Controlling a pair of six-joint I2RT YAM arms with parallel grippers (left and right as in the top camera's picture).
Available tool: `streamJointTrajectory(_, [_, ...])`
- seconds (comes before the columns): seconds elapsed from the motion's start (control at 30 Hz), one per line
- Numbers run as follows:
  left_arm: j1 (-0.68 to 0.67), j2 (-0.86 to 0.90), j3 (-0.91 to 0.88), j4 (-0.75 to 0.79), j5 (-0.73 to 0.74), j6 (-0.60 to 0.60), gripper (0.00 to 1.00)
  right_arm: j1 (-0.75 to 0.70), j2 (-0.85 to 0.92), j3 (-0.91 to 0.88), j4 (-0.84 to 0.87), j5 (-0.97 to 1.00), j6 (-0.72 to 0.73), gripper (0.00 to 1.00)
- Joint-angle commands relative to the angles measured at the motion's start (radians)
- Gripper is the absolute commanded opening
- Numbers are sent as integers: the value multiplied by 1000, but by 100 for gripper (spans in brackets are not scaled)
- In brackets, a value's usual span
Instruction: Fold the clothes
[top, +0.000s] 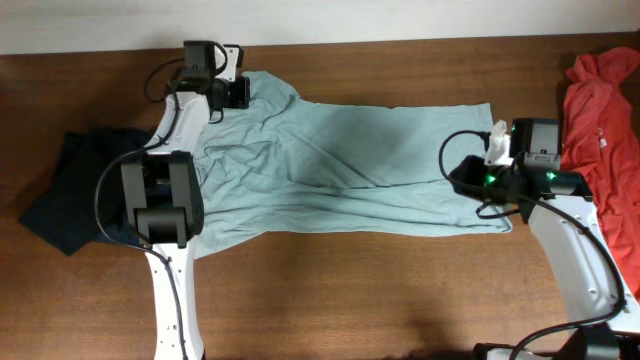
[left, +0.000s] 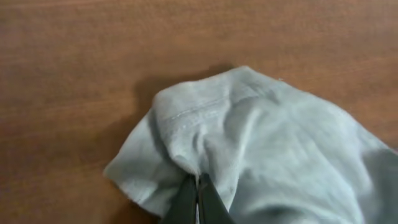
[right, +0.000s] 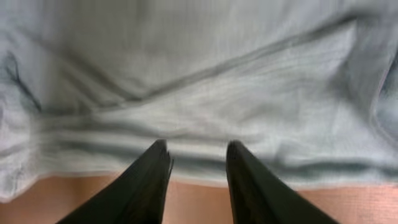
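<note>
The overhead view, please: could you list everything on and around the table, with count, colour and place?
T-shirt: one, pale grey-blue, spread flat and creased across the middle of the table.
Dark garment: one, navy, bunched at the table's left end, partly under the left arm.
Red-orange garment: one, crumpled at the table's right end.
Table: one, brown wood, under everything.
Left gripper: one, black, at the T-shirt's far left corner, shut on a pinch of its fabric.
Right gripper: one, black, at the T-shirt's right edge, jaws apart over the hem.
</note>
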Motion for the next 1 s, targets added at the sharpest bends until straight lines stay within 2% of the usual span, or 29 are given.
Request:
streamJointTrajectory(0.0, [-3, -82, 97, -89, 26, 23, 0, -30, -10, 15, 58, 25, 14, 37])
streamJointTrajectory(0.17, [-3, -146, 173, -291, 26, 41, 0, -132, 17, 15, 171, 21, 34, 38])
streamJointTrajectory(0.37, [-10, -203, 181, -459, 27, 42, 0, -239, 174, 15, 303, -172, 34, 38])
streamJointTrajectory(0.63, [-13, -220, 181, -597, 26, 42, 0, -251, 377, 16, 441, -303, 30, 42])
streamJointTrajectory(0.97, [-12, -219, 181, -847, -24, 43, 0, -252, 391, 16, 467, -369, 30, 41])
